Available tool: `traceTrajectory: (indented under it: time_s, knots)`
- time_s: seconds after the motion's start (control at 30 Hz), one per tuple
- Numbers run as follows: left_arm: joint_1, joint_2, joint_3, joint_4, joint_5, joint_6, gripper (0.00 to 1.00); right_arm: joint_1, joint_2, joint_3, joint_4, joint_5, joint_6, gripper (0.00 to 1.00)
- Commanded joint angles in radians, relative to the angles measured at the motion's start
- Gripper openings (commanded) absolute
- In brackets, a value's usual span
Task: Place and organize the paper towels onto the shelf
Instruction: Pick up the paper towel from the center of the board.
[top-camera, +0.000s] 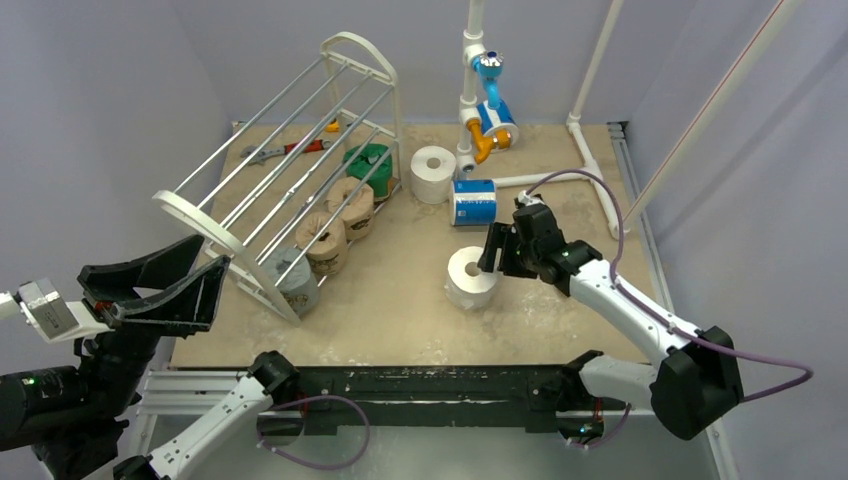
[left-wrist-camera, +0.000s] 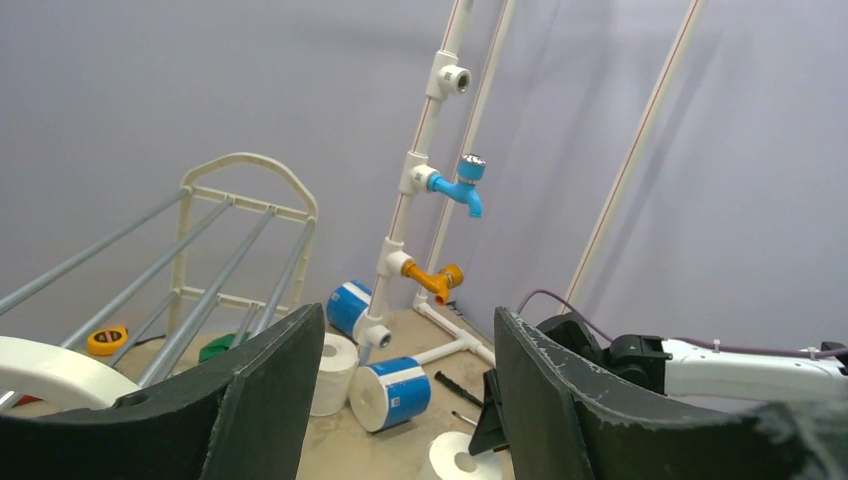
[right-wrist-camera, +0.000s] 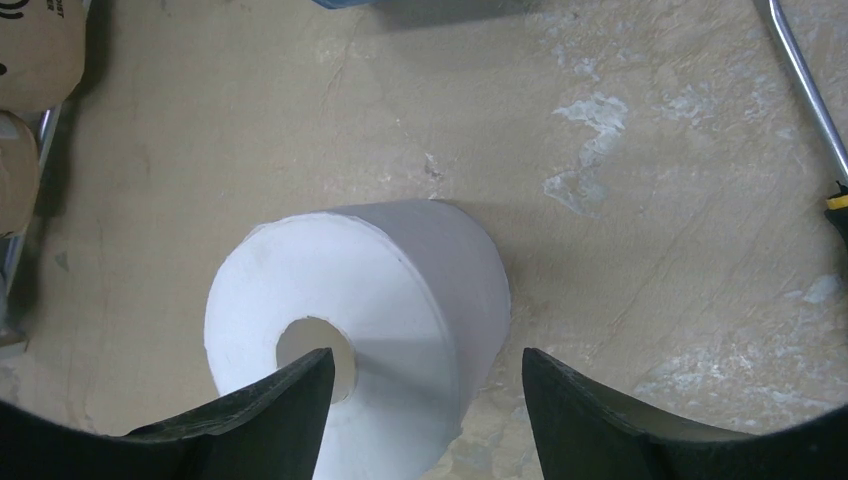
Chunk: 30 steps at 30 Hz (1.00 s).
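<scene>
Black, matte fingers (right-wrist-camera: 262, 425) of the right gripper (right-wrist-camera: 425, 362) filled the bottom of the wrist view, their tips blunt and spread apart over a plain white paper towel roll (right-wrist-camera: 400, 270). One tip hung over the roll's hollow core and the other stood just off its outer side, so the soft wall of the roll lay between the parted jaws; whether either tip touched the paper I could not tell. That fat roll stood on end on the beige, mottled table (top-camera: 390, 300), whose top was scuffed with pale patches. Off to the far left, the left gripper (left-wrist-camera: 408, 320) hung beyond the table's edge with its wedge-shaped fingers parted and nothing between them. Near it stood the shelf (top-camera: 200, 218), white arched end frames joined by thin silver rods, set at a slant across the table's left half. Along its lower right side four rolls lay in a row: a grey roll (top-camera: 293, 280), two printed tan rolls (top-camera: 325, 240) and a green-wrapped roll (top-camera: 368, 165). Farther back, another white roll (top-camera: 433, 173) stood upright, with a blue-and-white wrapped roll (top-camera: 473, 202) on its side just beside it, at the foot of a white pipe frame (top-camera: 470, 95) with blue and orange taps.
</scene>
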Motion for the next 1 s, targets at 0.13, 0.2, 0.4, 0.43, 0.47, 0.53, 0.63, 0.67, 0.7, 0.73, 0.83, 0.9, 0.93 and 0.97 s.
traceTrajectory:
  time_s: [0.13, 0.2, 0.4, 0.43, 0.47, 0.53, 0.63, 0.67, 0.7, 0.73, 0.83, 0.9, 0.93, 0.97]
  knots:
    - [0.006, 0.028, -0.028, 0.069, -0.05, 0.045, 0.63, -0.002, 0.043, 0.006, 0.035, -0.024, -0.065, 0.67]
    - [0.006, 0.03, -0.035, 0.069, -0.053, 0.046, 0.63, -0.002, 0.055, 0.006, 0.035, -0.024, -0.068, 0.66]
    - [0.005, 0.028, -0.055, 0.066, -0.065, 0.042, 0.63, -0.002, 0.074, -0.005, 0.044, -0.026, -0.074, 0.52]
    - [0.005, 0.028, -0.056, 0.065, -0.069, 0.042, 0.63, -0.002, 0.072, -0.004, 0.046, -0.028, -0.076, 0.48]
    - [0.006, 0.027, -0.057, 0.064, -0.071, 0.042, 0.63, -0.002, 0.067, -0.001, 0.041, -0.028, -0.077, 0.43]
    - [0.005, 0.025, -0.058, 0.064, -0.073, 0.041, 0.63, -0.002, 0.055, 0.018, 0.027, -0.023, -0.078, 0.34]
    - [0.005, 0.025, -0.061, 0.064, -0.075, 0.038, 0.63, -0.002, 0.041, 0.072, -0.016, -0.011, -0.073, 0.23]
    - [0.006, 0.025, -0.061, 0.064, -0.076, 0.037, 0.63, -0.001, 0.037, 0.092, -0.03, -0.011, -0.074, 0.21]
    - [0.005, 0.026, -0.062, 0.064, -0.077, 0.035, 0.63, -0.001, 0.032, 0.115, -0.04, -0.015, -0.073, 0.19]
    - [0.006, 0.025, -0.064, 0.064, -0.078, 0.034, 0.63, 0.0, 0.026, 0.134, -0.048, -0.019, -0.072, 0.18]
    - [0.006, 0.028, -0.069, 0.062, -0.09, 0.029, 0.63, 0.0, 0.022, 0.209, -0.061, -0.054, -0.064, 0.15]
    - [0.005, 0.029, -0.073, 0.059, -0.097, 0.026, 0.63, 0.002, 0.031, 0.262, -0.063, -0.067, -0.051, 0.14]
    - [0.006, 0.03, -0.075, 0.059, -0.099, 0.024, 0.63, 0.004, 0.044, 0.29, -0.064, -0.075, -0.045, 0.13]
    - [0.004, 0.03, -0.078, 0.059, -0.099, 0.022, 0.63, 0.01, 0.057, 0.319, -0.065, -0.082, -0.04, 0.12]
